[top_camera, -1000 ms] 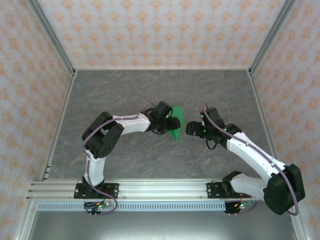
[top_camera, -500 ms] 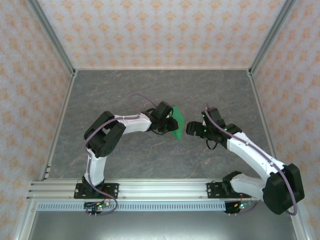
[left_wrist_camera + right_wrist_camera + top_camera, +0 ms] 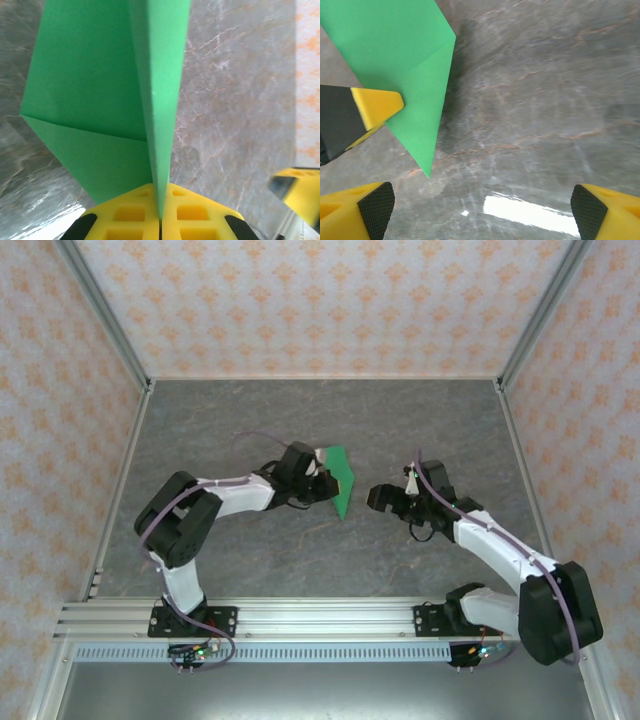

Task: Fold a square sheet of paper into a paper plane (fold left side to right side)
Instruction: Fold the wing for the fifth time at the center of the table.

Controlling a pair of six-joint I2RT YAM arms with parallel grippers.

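The square sheet of paper (image 3: pixel 341 480) is bright green and folded into a pointed shape with creases. It stands on edge near the table's middle, its tip pointing toward the near side. My left gripper (image 3: pixel 322 483) is shut on it. In the left wrist view the yellow fingers (image 3: pixel 130 215) pinch the folded edge of the paper (image 3: pixel 90 75), which runs away from the gripper (image 3: pixel 161 212). My right gripper (image 3: pixel 381 498) is open just right of the paper, apart from it. In the right wrist view the paper (image 3: pixel 395 45) lies upper left of the gripper (image 3: pixel 482 210).
The grey marbled table (image 3: pixel 430 430) is walled by patterned panels at the back and sides. An aluminium rail (image 3: pixel 320 618) with both arm bases runs along the near edge. The left gripper's yellow fingertip (image 3: pixel 376 106) shows against the paper.
My left jaws have closed on the green paper and the arm has pulled it slightly left. The right gripper has shifted a little left and opened slightly wider.
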